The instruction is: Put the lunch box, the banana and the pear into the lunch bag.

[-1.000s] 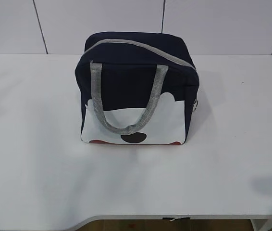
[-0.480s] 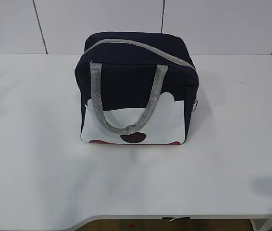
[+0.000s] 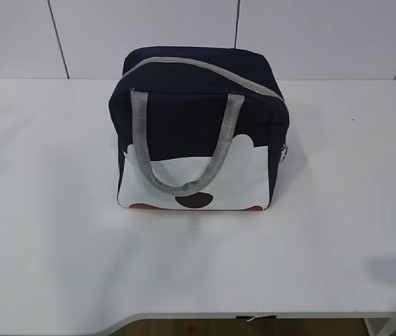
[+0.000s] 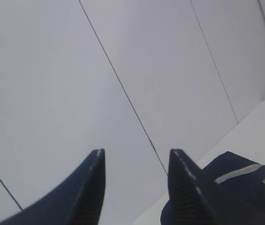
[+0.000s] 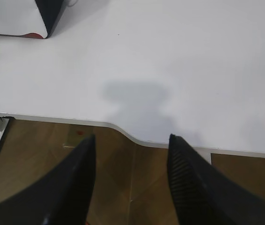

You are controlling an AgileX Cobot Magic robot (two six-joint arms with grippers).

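Lunch bag [image 3: 198,133] stands upright on the white table [image 3: 58,266], a bit back of centre & slightly left of middle in the exterior view. Navy fabric, boxy. Grey zipper [image 3: 205,70] runs closed across the top edge from back-left to the right corner; a small metal ring pull [image 3: 283,152] hangs at the bag's right side. Grey webbing handle [image 3: 184,150] droops down over the front in a U. Lower front is a white panel [image 3: 191,182] w/ a dark oval patch [image 3: 194,201] at its bottom edge and reddish bits at both lower corners. Lunch box, banana & pear don't show in any view.

Behind the table: white wall panels [image 3: 149,31] w/ thin dark seams.

Left gripper [image 4: 135,157]: seen only in the left wrist view, raised, pointing toward the wall, jaws parted to a mid gap w/ nothing between them. Bag's top corner w/ zipper shows low right of that view, behind the right-hand finger; apart from the fingertips.

Right gripper [image 5: 131,140]: right wrist view only, jaws also parted to a mid gap, empty, over the table's front edge w/ wood floor [image 5: 123,187] underneath. Its shadow lies on the tabletop ahead. Bag's lower corner sits far up-left in that view, well apart from the fingers.

Neither arm shows in the exterior view.
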